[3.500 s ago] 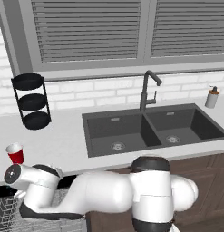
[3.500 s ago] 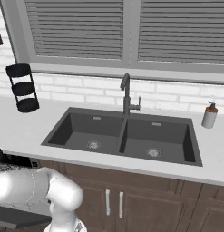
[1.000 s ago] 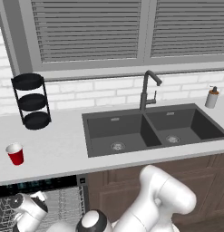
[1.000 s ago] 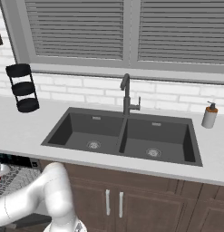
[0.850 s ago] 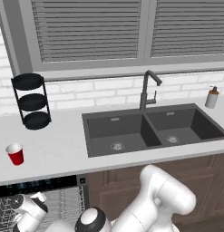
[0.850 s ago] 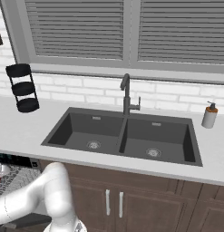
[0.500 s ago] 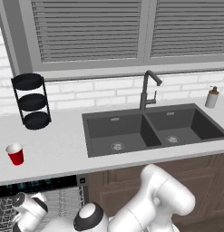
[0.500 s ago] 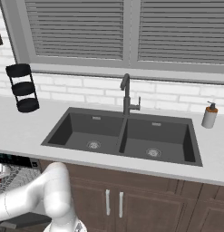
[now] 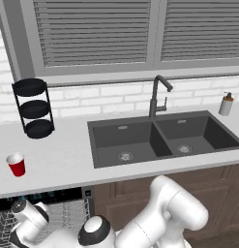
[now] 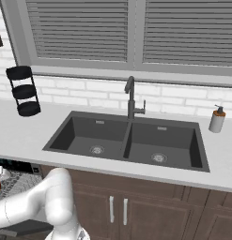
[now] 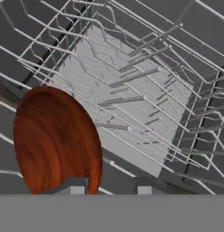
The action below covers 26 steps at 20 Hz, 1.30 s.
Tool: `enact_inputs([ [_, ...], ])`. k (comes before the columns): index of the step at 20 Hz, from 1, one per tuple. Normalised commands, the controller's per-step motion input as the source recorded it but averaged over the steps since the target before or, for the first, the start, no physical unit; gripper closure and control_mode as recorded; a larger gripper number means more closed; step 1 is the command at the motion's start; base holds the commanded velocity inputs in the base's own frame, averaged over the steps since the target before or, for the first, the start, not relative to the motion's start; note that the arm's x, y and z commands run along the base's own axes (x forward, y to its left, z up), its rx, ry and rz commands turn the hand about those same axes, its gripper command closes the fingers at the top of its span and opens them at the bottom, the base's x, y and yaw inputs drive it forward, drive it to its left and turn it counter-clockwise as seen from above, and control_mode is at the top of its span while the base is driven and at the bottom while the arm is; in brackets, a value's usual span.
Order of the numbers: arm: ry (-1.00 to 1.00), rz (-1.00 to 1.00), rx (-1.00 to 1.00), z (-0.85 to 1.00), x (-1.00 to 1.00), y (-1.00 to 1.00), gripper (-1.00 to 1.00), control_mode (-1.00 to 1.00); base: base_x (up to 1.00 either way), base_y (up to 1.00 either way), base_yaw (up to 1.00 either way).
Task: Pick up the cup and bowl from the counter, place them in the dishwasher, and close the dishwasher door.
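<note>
From the left base view I see one cup (image 9: 16,164) standing on the counter (image 9: 63,160), well left of the sink (image 9: 159,138) and in front of the three-tier stand (image 9: 33,107). It is untouched, so I judge that half of the job is still to do. The arm reaches down into the open dishwasher (image 9: 53,213) below the counter edge, where the grey rack wires show. I count one tap (image 9: 158,94) and one soap bottle (image 9: 227,103) here, and the sink has two basins.

From the right base view I count the same: one stand, one tap, one soap bottle, one double sink. The arm bends down to the lower left, toward the dishwasher's rack (image 10: 14,180) at the frame's edge. No bowl stands on the counter in this view.

In the hand view I see one bowl (image 11: 54,140), reddish-brown, close to the camera and over the rack (image 11: 145,104). The gripper (image 11: 106,189) has its two finger tips just poking up at the bottom, set apart, with the bowl's lower edge against the one on the left of the view. I cannot tell whether it is gripping the bowl or has let go, nor whether the bowl rests on the wires.

Left, as I judge it: settle the bowl, fetch the cup, shut the door.
</note>
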Motion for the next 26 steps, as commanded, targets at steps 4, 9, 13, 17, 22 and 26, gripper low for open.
enact_inputs([
  [4,0.0,0.0,0.0,0.0,0.0,0.0,-1.0,-1.0,0.0,0.0,0.0],
  [9,0.0,0.0,0.0,0.31,-0.01,0.0,-1.0,-1.0,0.0,0.0,0.0],
  [13,0.0,0.0,0.07,0.82,-0.27,-0.01,-1.0,-1.0,0.0,0.0,0.0],
  [17,0.0,0.0,0.08,0.99,-0.37,-0.03,-1.0,-1.0,0.0,0.0,0.0],
  [22,-0.06,0.0,0.06,0.9,-0.23,-0.12,-1.0,-1.0,0.0,0.0,0.0],
  [26,-0.08,0.0,0.04,0.92,0.0,-0.13,-1.0,-1.0,0.0,0.0,0.0],
])
